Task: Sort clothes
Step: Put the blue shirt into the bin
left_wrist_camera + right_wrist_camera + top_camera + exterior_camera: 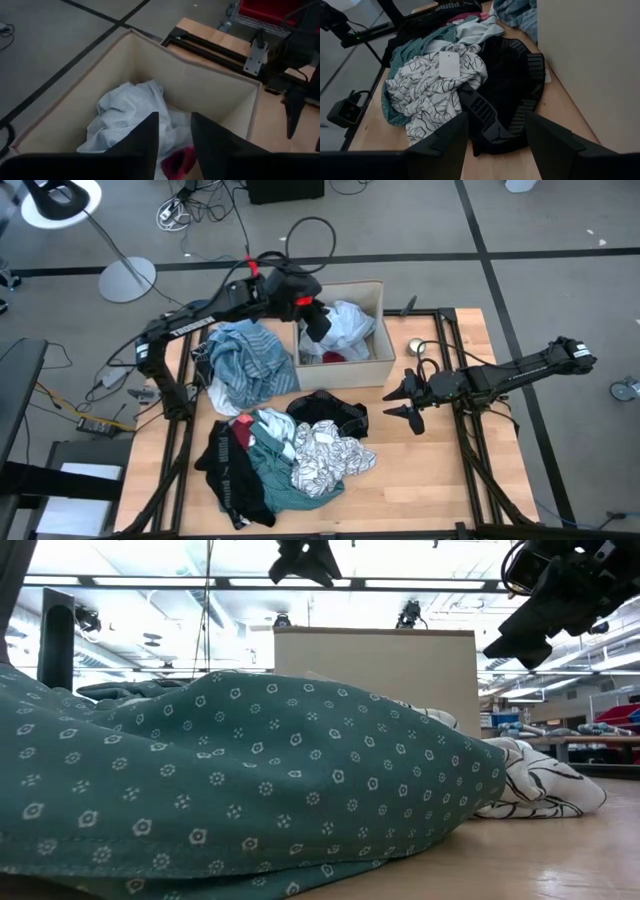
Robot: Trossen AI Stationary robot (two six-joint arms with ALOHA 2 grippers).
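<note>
You could read "PUMA" in white letters on the black garment (228, 463) at the near left of the pile in the high view, and pale block letters, partly folded and not fully legible, on the waistband of the black piece (506, 95) in the right wrist view

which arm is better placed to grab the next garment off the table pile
Right. The right gripper hangs open beside the black garment at the pile's edge, while the left gripper is over the cardboard box, above a light shirt.
</note>
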